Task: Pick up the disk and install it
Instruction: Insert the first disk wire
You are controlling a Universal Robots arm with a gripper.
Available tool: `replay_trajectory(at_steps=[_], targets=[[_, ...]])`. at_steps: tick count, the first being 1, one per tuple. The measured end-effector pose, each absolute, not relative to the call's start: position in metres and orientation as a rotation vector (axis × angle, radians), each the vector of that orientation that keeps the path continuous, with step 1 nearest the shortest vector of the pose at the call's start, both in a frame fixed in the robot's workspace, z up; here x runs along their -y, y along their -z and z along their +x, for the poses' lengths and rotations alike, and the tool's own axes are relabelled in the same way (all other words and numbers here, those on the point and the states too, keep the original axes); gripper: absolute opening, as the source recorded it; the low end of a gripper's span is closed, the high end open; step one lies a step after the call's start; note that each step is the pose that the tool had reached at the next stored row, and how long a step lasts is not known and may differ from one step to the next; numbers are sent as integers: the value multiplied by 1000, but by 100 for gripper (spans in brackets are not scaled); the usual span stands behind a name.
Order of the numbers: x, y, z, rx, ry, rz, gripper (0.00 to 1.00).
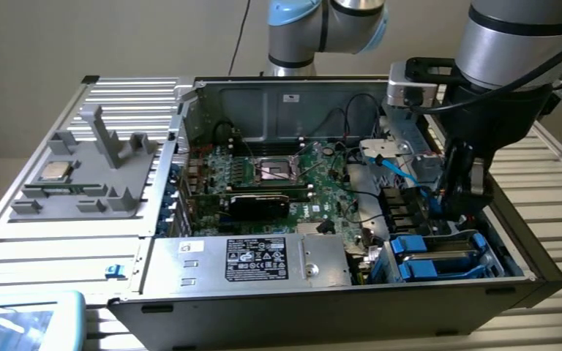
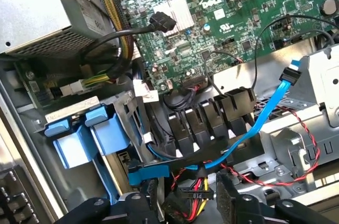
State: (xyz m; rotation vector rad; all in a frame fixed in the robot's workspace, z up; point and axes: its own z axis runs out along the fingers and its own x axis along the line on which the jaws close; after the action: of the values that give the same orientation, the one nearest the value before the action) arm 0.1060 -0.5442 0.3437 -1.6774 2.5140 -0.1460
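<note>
lying in the drive bay at the corner of the computer case (image 1: 359, 301) on the exterior view's right, next to the power supply (image 1: 252, 259) (image 2: 42, 12): the disk (image 1: 444, 256) (image 2: 108, 128), blue end tabs showing. close over that bay, lowered inside the case beside a blue cable (image 1: 394, 164) (image 2: 265, 113): the gripper (image 1: 462, 212) (image 2: 185, 208), fingers spread apart and pinching nothing, loose wires between them. farther off, a green motherboard (image 1: 291, 175) (image 2: 222, 28) mid-case, and outside on the exterior view's left a grey tray (image 1: 76, 191) carrying a small square chip (image 1: 56, 170).
</note>
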Motion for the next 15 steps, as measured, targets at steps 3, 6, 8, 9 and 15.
replay_trajectory(at_steps=[3, 6, 8, 9, 15], targets=[[544, -344, 106, -2518, 145, -1670, 38], [544, -344, 106, -2518, 144, -1670, 35], [540, -344, 106, -2518, 144, -1670, 35], [537, -344, 106, -2518, 144, -1670, 35], [530, -349, 103, -2524, 170, -1677, 35]])
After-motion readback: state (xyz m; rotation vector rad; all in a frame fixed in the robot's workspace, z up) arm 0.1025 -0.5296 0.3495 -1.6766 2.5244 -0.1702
